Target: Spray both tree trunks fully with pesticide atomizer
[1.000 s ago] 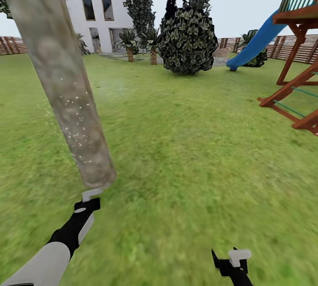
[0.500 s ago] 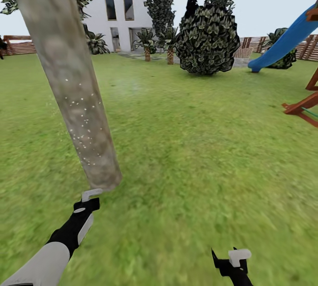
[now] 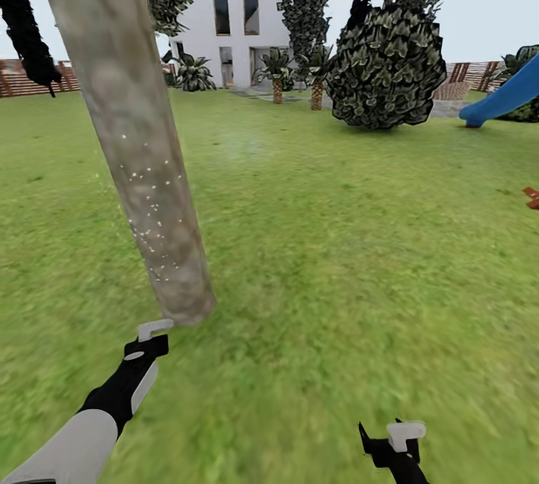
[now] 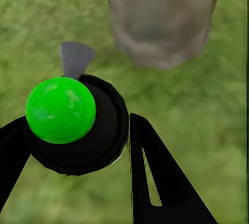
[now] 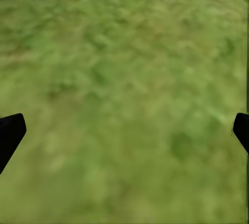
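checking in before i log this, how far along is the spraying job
Done: the atomizer is off the floor, held in the left claw. In hand: whitish specks dot the lower part of the near tree trunk, its upper part looking bare, so coverage seems partial. Left: finishing this trunk, then the second tree. The right claw hangs open over grass.

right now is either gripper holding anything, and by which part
The left gripper is shut on the atomizer, clamped round its dark body below the green top. The right gripper is open over grass, holding nothing.
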